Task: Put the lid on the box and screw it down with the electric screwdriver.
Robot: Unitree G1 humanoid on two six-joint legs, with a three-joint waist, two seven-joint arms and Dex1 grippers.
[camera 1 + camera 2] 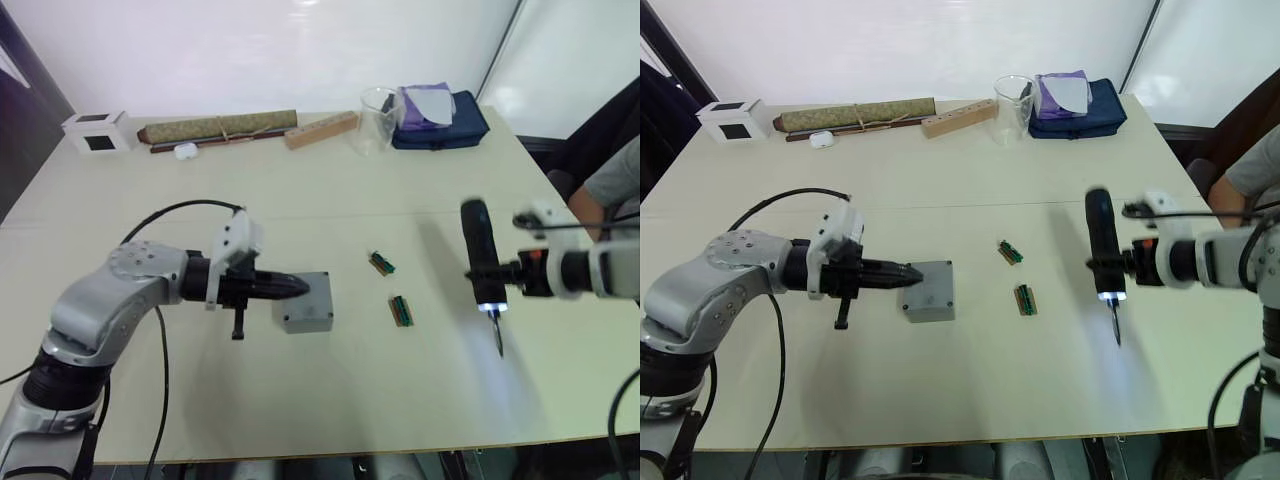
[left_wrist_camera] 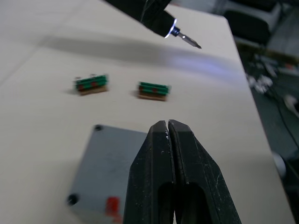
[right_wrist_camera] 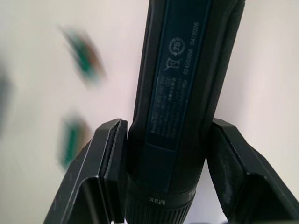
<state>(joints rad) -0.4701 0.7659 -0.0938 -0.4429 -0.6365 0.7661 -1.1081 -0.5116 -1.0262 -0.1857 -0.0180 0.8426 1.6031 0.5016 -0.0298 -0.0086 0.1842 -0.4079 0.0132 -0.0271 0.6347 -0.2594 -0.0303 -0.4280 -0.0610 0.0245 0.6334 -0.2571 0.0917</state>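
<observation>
The grey box (image 1: 305,322) stands mid-table with the lid (image 2: 105,163) lying on top of it, the lid's red mark facing up. My left gripper (image 1: 298,287) is shut and empty, its fingertips (image 2: 161,133) reaching over the lid's left part; whether they touch it I cannot tell. To the right, my right gripper (image 1: 492,271) is shut on the electric screwdriver (image 1: 477,248). The tool hangs above the table with its bit pointing down and its tip light on. The right wrist view shows the screwdriver (image 3: 182,93) clamped between both fingers (image 3: 106,168).
Two green-brown bit holders (image 1: 381,263) (image 1: 401,310) lie between the box and the screwdriver. Along the far edge stand a white cube (image 1: 97,131), a rolled mat (image 1: 218,128), a wooden block (image 1: 321,130), a glass beaker (image 1: 378,120) and a blue pouch (image 1: 440,120). A person's arm (image 1: 612,182) is at the right edge.
</observation>
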